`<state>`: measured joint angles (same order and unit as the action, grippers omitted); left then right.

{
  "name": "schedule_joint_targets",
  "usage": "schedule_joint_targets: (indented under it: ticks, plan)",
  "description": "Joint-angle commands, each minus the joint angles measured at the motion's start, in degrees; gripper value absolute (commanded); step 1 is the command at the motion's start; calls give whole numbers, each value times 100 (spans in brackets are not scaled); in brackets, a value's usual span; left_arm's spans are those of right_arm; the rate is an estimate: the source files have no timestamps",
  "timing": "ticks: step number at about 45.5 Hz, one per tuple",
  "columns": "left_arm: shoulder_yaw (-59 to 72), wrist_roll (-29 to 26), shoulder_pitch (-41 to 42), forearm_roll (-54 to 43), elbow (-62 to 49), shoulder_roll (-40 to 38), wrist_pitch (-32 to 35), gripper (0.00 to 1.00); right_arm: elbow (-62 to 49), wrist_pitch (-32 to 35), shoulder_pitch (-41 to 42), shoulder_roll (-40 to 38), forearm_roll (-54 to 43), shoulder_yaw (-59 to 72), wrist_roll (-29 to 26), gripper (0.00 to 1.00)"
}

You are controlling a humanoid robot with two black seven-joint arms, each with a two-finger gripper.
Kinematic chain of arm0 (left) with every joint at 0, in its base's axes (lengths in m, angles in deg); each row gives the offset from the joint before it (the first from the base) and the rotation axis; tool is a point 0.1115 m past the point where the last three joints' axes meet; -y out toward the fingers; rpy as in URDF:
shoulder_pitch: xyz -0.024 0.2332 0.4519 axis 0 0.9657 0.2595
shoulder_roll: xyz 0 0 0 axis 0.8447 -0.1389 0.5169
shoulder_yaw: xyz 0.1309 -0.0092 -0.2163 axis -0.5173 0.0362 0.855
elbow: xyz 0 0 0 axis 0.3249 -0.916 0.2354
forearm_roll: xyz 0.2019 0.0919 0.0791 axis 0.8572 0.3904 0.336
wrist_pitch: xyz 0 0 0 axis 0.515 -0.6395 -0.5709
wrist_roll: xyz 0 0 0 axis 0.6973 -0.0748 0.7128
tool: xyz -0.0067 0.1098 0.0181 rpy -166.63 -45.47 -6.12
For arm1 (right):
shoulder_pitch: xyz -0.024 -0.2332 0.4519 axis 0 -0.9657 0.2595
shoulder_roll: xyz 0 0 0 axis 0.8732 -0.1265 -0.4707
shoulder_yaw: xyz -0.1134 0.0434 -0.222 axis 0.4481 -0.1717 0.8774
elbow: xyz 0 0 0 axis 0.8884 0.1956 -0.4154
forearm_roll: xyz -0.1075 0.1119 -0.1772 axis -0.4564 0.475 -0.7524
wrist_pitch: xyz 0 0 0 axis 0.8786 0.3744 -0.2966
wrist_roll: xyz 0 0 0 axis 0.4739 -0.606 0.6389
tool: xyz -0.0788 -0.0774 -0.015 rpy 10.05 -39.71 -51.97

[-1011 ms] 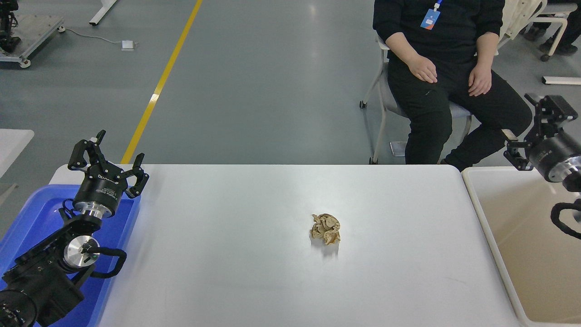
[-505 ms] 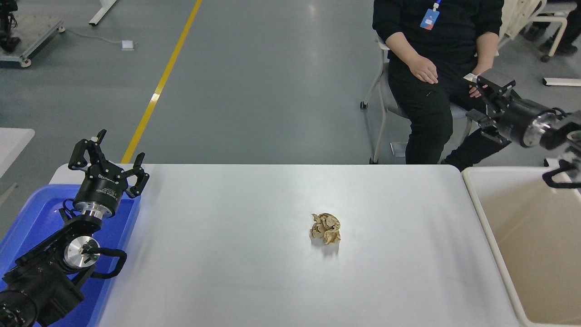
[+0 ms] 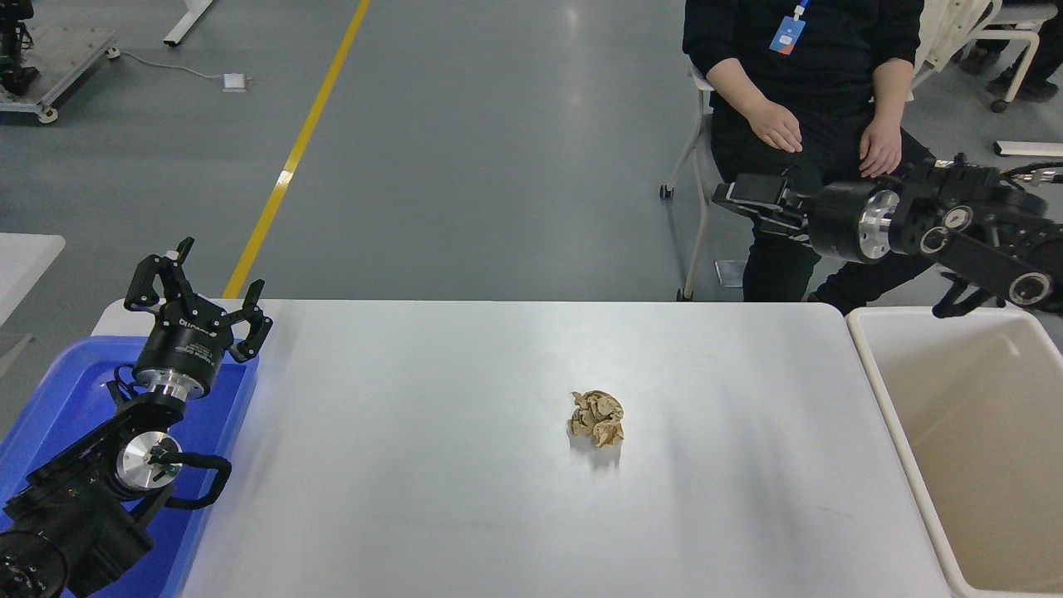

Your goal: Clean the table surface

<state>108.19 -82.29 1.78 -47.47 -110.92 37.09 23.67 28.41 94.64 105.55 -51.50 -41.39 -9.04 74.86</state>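
White table surface (image 3: 465,498) lies well below the right claw (image 3: 731,193), whose grip state is unclear.

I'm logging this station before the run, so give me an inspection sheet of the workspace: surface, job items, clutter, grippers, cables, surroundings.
Surface: table surface, white, glossy, no spills seen.
Job's things: crumpled brown paper wad lying near the middle; blue tray at left end, beige tub at right end, nothing seen inside it.
Clutter: nothing seen beyond the wad.
Grippers: left gripper open, parked over the tray; right gripper raised beyond the far edge, pointing left, state unclear.
Cables: black loops on both arms; white cord on the floor.
Surroundings: seated person behind the right gripper; yellow floor line.
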Motion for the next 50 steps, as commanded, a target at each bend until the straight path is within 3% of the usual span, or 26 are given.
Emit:
schedule_joint_targets:
  ticks: [1,21,50]
  plan:
    - [0,0,0,0,0,3,0,100,360,4,158,564,-805,480,9,99]
    - [0,0,0,0,8,-6,0,100,-536,-417,-650,2006,-1087,1086,0,99]
    - [0,0,0,0,0,-6,0,100,-844,-1349,-1125,2419,-1061,1535,0,99]
